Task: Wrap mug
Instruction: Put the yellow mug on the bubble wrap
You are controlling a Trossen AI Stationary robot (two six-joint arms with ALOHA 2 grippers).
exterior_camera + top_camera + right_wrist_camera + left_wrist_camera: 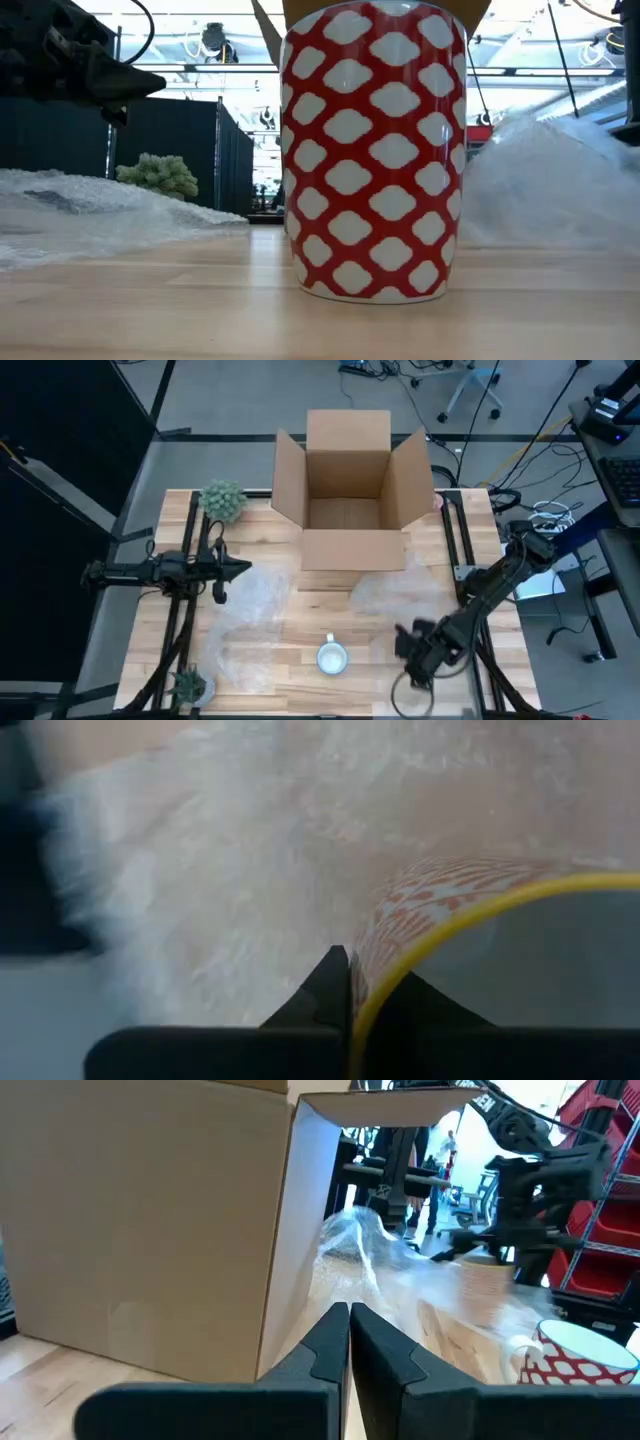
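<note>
mug (332,657): bare on worktop (300,610), wrapping not begun
left gripper (238,568): fingers closed, empty
right gripper (407,640): fingers closed on rim of another cup
next: I'd fetch bubble wrap (248,600)

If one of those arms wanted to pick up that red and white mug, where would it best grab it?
Probably by the rim, coming straight down from above. The mug stands upright with its mouth open to the ceiling, so one finger could slip inside and one outside the wall. Its body looks wide for a side pinch. The right tool sits close beside it, but holds another cup, so the left arm seems the natural choice.
</note>
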